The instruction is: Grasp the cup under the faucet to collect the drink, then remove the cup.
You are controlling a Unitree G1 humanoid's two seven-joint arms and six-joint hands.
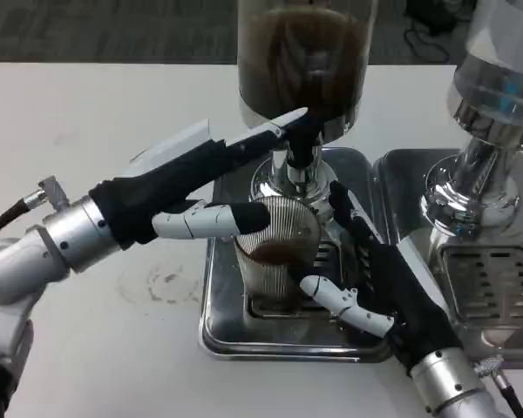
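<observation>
White worktop (pixel 87 113) fills the left of the head view, dark carpet at 12 o'clock beyond it. Steel drip tray (pixel 218 335) sits centre frame. Dispenser tank (pixel 301 52) of dark drink stands above it, faucet (pixel 295 161) dropping from its base. Second dispenser (pixel 497 96) with its own tray at 3 o'clock.

Cup (pixel 275 252): clear, ribbed, upright on the tray grate, long axis vertical, mouth directly below the faucet. A shallow layer of dark drink lies in the bottom; far from full, by my reading.

Left robot hand (pixel 222 187): comes in from 9 o'clock. Upper fingers reach up and forward to the faucet lever (pixel 283 126), seemingly pressing it; whether drink is flowing I cannot tell. A lower finger lies across the cup's rim at its 9 o'clock side. It holds nothing.

Right robot hand (pixel 379 287): comes up from 5 o'clock. Palm faces the cup's 3 o'clock wall, one finger upright beside the rim, another pointing toward the base at 5 o'clock. It looks open beside the cup, though contact on the far side is hidden.

Key relation: cup lies at 10 o'clock from the right palm, just beside or touching. Right robot hand is the nearer carrier. Removal likely calls for a pull toward 5 o'clock, kept level, once the left releases the lever and clears the rim.
</observation>
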